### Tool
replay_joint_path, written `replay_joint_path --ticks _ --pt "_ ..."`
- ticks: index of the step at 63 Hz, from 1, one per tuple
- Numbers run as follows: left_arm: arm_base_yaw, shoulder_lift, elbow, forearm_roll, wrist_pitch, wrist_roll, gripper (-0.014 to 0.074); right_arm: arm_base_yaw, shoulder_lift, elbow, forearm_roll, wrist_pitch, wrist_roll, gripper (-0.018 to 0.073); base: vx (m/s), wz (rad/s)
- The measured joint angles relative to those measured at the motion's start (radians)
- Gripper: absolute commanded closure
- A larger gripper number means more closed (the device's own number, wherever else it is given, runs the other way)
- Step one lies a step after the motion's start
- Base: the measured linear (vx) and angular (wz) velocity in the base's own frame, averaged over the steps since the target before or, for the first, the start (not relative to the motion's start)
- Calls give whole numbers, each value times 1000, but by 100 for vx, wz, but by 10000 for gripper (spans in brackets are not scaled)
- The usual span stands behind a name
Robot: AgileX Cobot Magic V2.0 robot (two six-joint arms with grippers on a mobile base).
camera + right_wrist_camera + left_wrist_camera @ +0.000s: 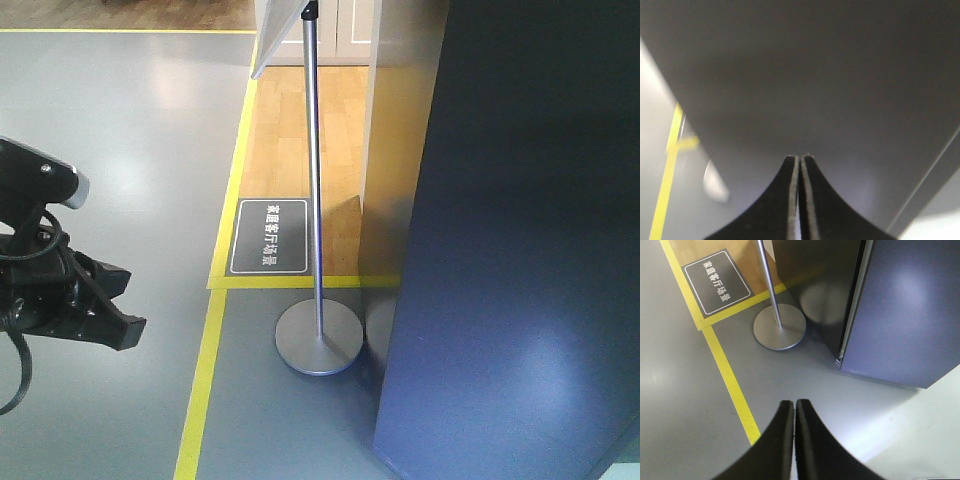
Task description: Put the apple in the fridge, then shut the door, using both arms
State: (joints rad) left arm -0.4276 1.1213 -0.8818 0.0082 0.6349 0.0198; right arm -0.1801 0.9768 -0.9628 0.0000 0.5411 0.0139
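1. Dark grey metal fills the right wrist view: the outer face of the door lies directly ahead of the right gripper, whose two black fingers are pressed together with nothing between them. Whether the tips touch the panel cannot be told.
2. Left gripper: both fingers meet along a thin seam and carry no object. It hangs above grey floor.
3. Ahead and to the right of the left gripper stands the fridge, dark on its outer faces. A narrow vertical seam separates the door from the cabinet side; the white interior is not visible in any view.
4. Ahead of the left gripper, just left of the fridge, a silver pole stand rests on its round disc base.
5. Yellow tape line runs along the floor ahead of the left gripper and turns a corner beside the stand base.
6. Beyond that corner, a dark floor sign with white characters lies on wood flooring.
7. Front view: the left arm with its grey-topped camera sits at the left edge, well apart from the fridge.
8. Apple: not visible in any view.
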Motion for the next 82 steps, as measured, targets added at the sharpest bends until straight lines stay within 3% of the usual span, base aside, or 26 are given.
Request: replay_joint_path --ticks 13,21,65,82 --pt "0 0 0 0 0 0 603 -77 61 0 0 -150 0 563 0 0" --pt "0 0 0 0 0 0 603 -109 122 -19 0 -176 -1 563 0 0" --pt "0 0 0 0 0 0 603 -112 616 -425 -38 -225 -4 563 0 0" --pt "0 0 0 0 0 0 603 -112 750 -587 -38 -169 -4 563 0 0"
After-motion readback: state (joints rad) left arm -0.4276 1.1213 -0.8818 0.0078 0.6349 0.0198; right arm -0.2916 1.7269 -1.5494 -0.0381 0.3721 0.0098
